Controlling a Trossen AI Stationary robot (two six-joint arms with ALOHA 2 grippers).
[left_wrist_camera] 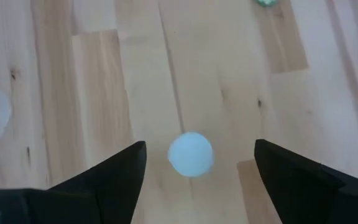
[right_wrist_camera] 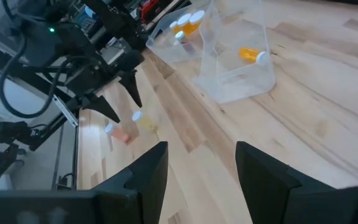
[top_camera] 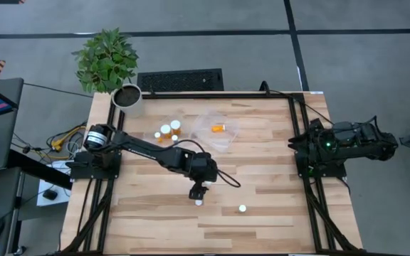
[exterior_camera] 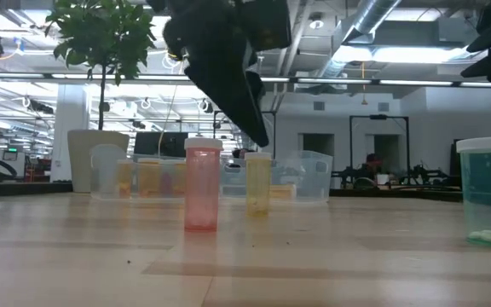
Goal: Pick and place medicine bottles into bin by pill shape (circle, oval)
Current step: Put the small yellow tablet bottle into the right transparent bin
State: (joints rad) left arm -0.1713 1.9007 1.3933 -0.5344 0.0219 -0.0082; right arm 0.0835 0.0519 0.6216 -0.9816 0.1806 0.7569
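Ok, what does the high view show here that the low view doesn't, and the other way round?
Only the high view: the right arm seen whole, folded at the table's right edge, and the dark soil in the plant pot. Only the low view: pale pills at the bottom of the nearest bottle. Both: the left end effector, open, above standing bottles.

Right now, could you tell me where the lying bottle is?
In the high view, the lying bottle rests inside the right clear tray, near the table's far edge.
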